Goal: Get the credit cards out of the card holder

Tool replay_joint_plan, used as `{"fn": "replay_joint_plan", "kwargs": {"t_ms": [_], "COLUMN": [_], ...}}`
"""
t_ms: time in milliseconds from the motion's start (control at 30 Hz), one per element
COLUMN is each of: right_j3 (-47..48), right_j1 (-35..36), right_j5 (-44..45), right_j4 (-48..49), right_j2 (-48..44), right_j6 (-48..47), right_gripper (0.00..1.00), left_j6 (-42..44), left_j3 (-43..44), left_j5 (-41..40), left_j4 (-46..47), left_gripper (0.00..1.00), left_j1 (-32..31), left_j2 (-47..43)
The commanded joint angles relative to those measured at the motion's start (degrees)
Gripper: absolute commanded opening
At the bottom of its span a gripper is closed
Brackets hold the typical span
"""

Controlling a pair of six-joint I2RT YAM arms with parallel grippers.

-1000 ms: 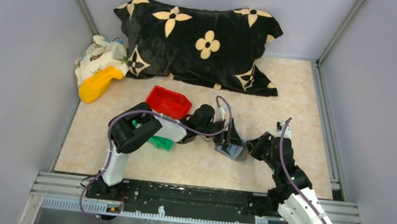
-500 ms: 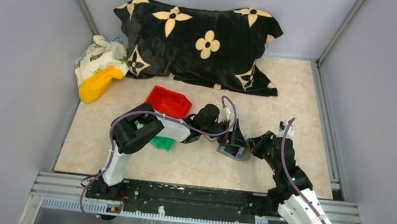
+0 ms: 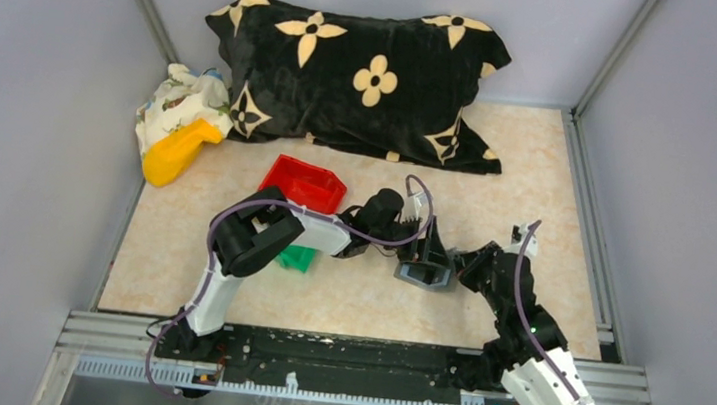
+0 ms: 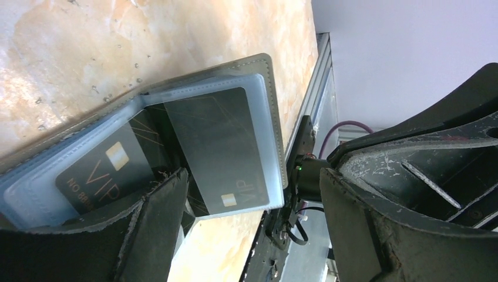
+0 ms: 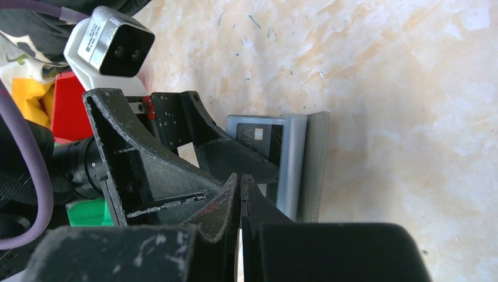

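Left gripper (image 4: 252, 179) stands with its two black fingers spread wide, and nothing is clamped between them. Directly beyond and between the fingertips lies the small flat dark grey folding card holder (image 4: 265, 88), opened out on the beige marbled table top (image 3: 539, 171). Its two blue-grey inner leaves carry clear plastic sleeves. A dark card with a gold chip (image 4: 220, 147) sits in the sleeve nearer the gripper's centre line. A second dark card marked VIP (image 4: 97, 170) sits in the sleeve to one side. One finger (image 4: 150, 229) overlaps the edge of that side leaf; whether it presses on it cannot be told.

Right gripper (image 5: 239, 179) has its fingers shut flat together, and nothing is visible between them. Its tips point at the card holder's near edge, just beside the left gripper's finger.

Behind the left arm's forearm sits a red plastic bin (image 3: 306, 184), and partly under it a green plastic bin (image 3: 293, 258). Well beyond both grippers lies a black pillow with cream flowers (image 3: 368, 78).
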Motion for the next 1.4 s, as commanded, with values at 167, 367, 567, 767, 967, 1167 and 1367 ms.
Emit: {"fn": "replay_joint_plan", "kwargs": {"t_ms": [167,367,567,767,967,1167,1367], "right_j3": [1.4,5.4,6.0,3.7,0.2,-2.1,-4.2], "right_j1": [-0.9,-1.0,-1.0,-1.0,-1.0,-1.0,-1.0], "right_j5": [-0.4,5.2,7.1,5.9,2.8,2.2,1.4], "right_j4": [-3.5,-10.7,-13.5,-10.8,-4.5,-1.7,2.0], "right_j2": [1.0,-0.7,0.6,4.0,8.0,9.5,10.4], "right_j6": [3.5,3.0,3.9,3.4,2.9,3.5,3.3], "right_gripper": [0.0,0.23,0.4,0.36,0.28,0.06,0.0], "left_j6": [0.6,0.5,0.3,0.2,0.1,0.3,0.7], "left_j3": [2.3,1.4,0.2,0.5,0.5,0.1,-0.6], "left_j5": [-2.7,-1.9,-0.7,-0.5,-0.5,-0.3,-0.5], "left_j4": [1.8,2.7,3.6,3.5,3.5,3.3,3.0], "left_gripper": [0.88,0.88,0.88,0.88,0.88,0.88,0.88], "left_j1": [-0.1,-0.2,-0.1,-0.1,-0.1,-0.1,-0.1], "left_j2": [2.9,2.8,2.1,2.0,1.5,0.5,-1.8]}}
